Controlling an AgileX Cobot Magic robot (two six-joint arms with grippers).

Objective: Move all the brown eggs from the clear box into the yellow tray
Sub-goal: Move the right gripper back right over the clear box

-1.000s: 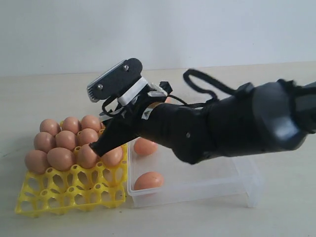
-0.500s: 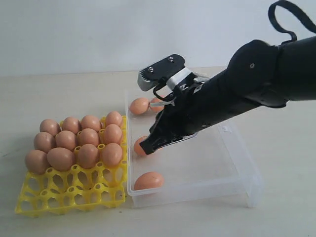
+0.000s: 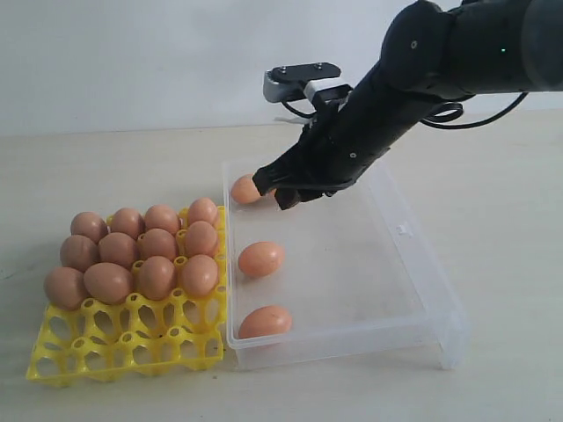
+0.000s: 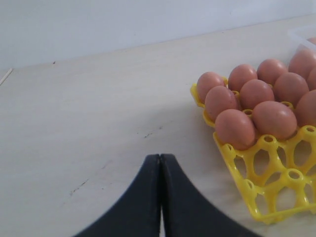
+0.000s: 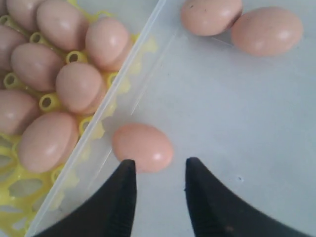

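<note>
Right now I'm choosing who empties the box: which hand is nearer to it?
Right. The right hand hangs over the box; the left hand is past the tray, on its side away from the box.

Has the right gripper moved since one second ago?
Yes. The right gripper went from above the yellow tray rightward and away from the camera, to the far end of the clear box.
</note>
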